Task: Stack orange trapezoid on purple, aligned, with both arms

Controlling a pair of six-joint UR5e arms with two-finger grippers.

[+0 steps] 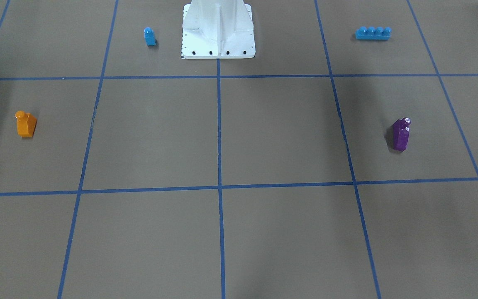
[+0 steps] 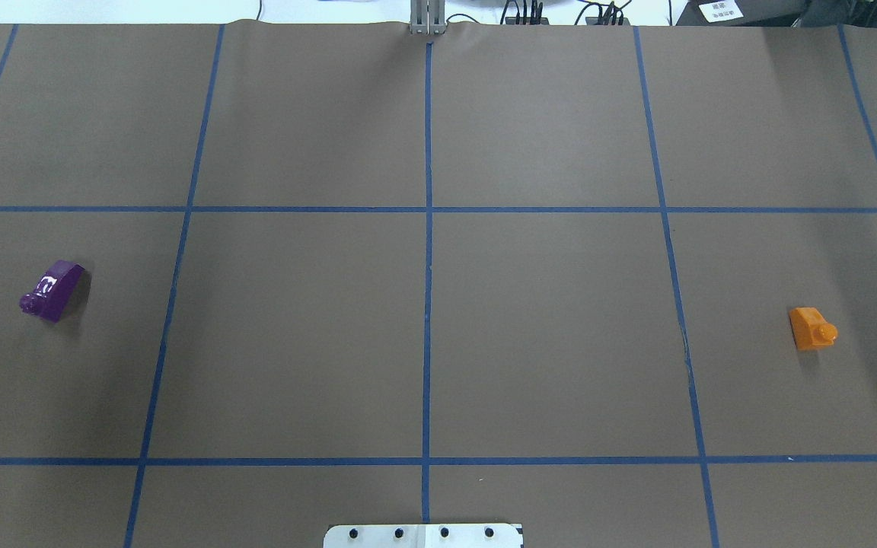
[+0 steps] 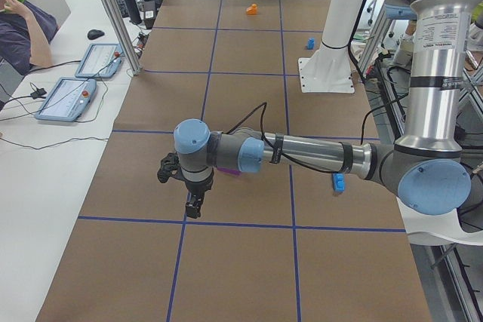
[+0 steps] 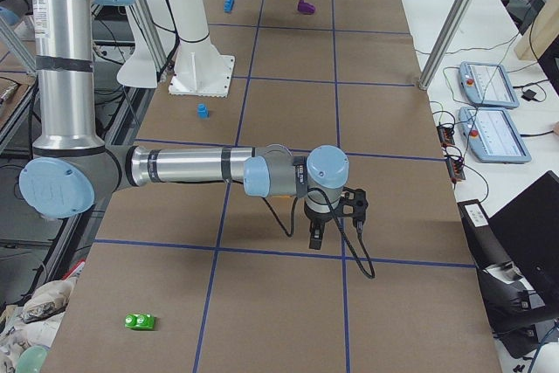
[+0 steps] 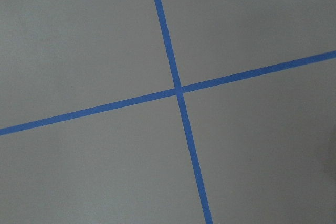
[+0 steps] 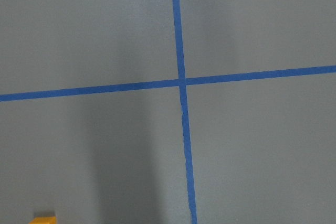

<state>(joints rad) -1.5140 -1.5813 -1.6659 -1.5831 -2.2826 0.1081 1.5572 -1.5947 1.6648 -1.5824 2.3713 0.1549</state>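
From behind the robot, the surface (image 2: 545,335) lies open between the purple (image 2: 54,291) at 9 o'clock and the orange trapezoid (image 2: 810,329) at 3. Around 6 the white pedestal (image 1: 218,31), a small blue brick (image 1: 149,36) and a long blue brick (image 1: 373,33) stand in the way.

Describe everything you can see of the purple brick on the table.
The purple brick is a small, glossy plastic wedge with one sloped face and a single round stud; white highlights show on it. It appears to stand upright, stud on top, on the brown table cover, in the middle row of taped squares on the robot's left side. It sits inside a square, off the blue tape lines. It touches only the cover.
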